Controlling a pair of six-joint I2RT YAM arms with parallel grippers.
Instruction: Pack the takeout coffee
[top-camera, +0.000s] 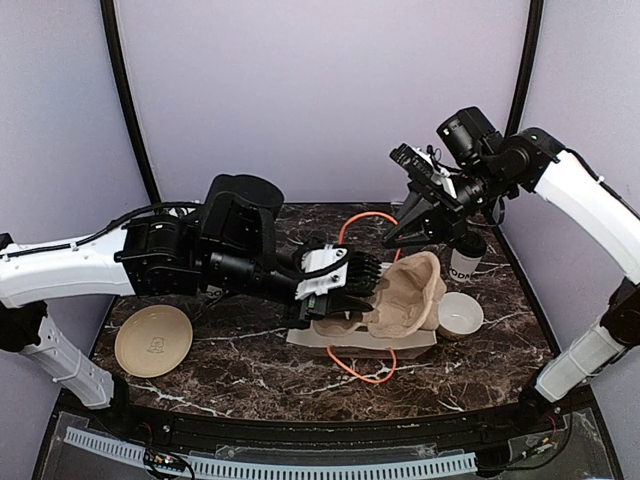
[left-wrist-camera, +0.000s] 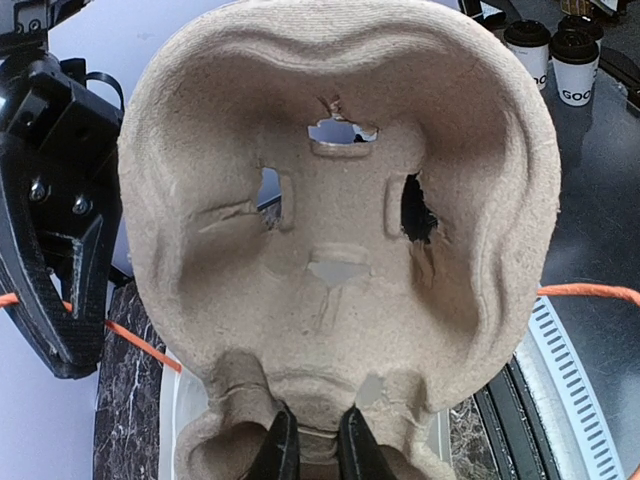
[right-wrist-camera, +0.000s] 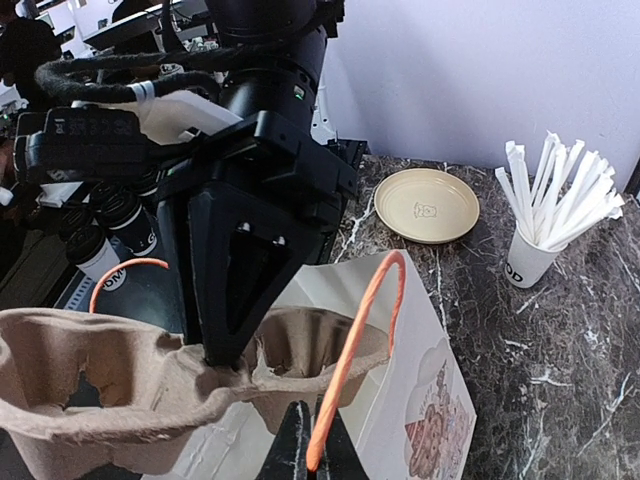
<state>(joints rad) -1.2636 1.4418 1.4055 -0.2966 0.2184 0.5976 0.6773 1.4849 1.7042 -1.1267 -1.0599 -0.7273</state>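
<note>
One takeout coffee cup (left-wrist-camera: 575, 68), white with a black lid, stands at the back right of the table; the top view shows it. My left gripper (left-wrist-camera: 318, 452) is shut on the rim of a brown pulp cup carrier (left-wrist-camera: 340, 200), holding it tilted over a white paper bag (right-wrist-camera: 440, 390). The bag (top-camera: 360, 340) stands on the table. My right gripper (right-wrist-camera: 312, 450) is shut on the bag's orange handle (right-wrist-camera: 365, 330) and holds it up. Both grippers are left of the coffee (right-wrist-camera: 100, 262).
A low white bowl (top-camera: 460, 315) sits right of the bag. A tan round plate (top-camera: 153, 340) lies at the front left. A white cup full of straws (right-wrist-camera: 535, 240) stands near the plate (right-wrist-camera: 425, 205). A second orange handle (top-camera: 360, 372) trails on the marble.
</note>
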